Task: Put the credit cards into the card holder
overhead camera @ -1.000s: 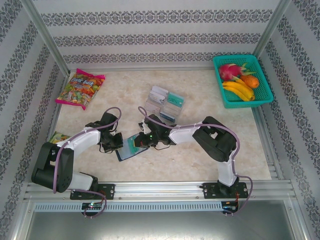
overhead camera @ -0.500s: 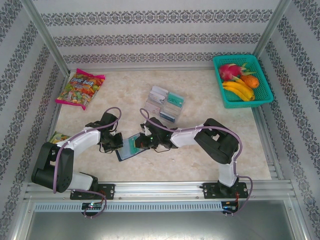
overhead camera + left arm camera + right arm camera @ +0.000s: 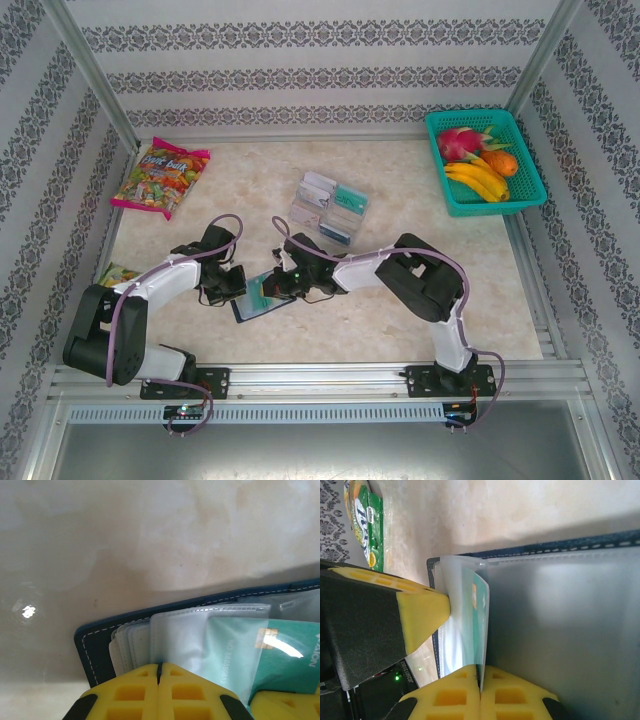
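The left gripper's [image 3: 159,676] jaws were closed, the yellow pads meeting with no gap at the near edge of the card holder's [image 3: 95,641] clear sleeves [image 3: 185,632]. We could not establish whether a sleeve was pinched between them. The right gripper's [image 3: 480,680] jaws were likewise closed, gripping the edge of a teal card [image 3: 292,662]. This card sat partly inside one sleeve, one end under the plastic and the remainder exposed.

The card holder lay open on the table [image 3: 150,540], navy cover downward, between the two grippers near the front middle. One left fingertip [image 3: 422,615] touched the sleeve stack from the side opposite the right gripper.

Further credit cards [image 3: 350,197] stood in a clear tray [image 3: 306,212] behind the holder, apart from it. A sweets bag [image 3: 160,178] lay at the far left, and a green basket [image 3: 438,165] of fruit at the far right.
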You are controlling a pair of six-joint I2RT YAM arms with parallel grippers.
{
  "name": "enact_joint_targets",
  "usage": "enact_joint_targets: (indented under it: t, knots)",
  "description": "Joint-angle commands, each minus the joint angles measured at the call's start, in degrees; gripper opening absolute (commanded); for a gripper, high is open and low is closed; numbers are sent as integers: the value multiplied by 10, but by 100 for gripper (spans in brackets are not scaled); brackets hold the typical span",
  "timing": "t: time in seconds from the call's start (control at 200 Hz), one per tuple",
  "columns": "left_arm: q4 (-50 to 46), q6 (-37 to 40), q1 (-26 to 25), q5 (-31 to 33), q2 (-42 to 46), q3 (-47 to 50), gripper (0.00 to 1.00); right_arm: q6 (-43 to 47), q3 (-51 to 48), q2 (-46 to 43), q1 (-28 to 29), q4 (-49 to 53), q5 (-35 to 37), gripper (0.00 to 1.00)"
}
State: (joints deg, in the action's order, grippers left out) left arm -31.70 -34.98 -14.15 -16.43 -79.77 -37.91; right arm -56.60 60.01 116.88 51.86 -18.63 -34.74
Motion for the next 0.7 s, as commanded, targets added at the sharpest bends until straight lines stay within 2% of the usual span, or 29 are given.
enact_joint_targets:
  t: [0.0,0.105,0.18,0.365,0.48,0.694]
  knots:
    - [-50,4,0,49,-26,29,0,26,6,46,4,56,-30,5]
    - [-59,-1,0,56,-12,21,13,32,16,64,4,60,-23,5]
    - [-74,-3,0,65,-3,11,19,34,10,65,3,61,-8,5]
    - [-111,-16,0,101,13,-8,19,49,-6,43,0,80,29,5]
    - [-132,-29,0,134,22,-14,14,55,-9,36,0,89,40,5]
    - [-116,-39,0,125,40,3,13,70,5,27,3,118,52,5]
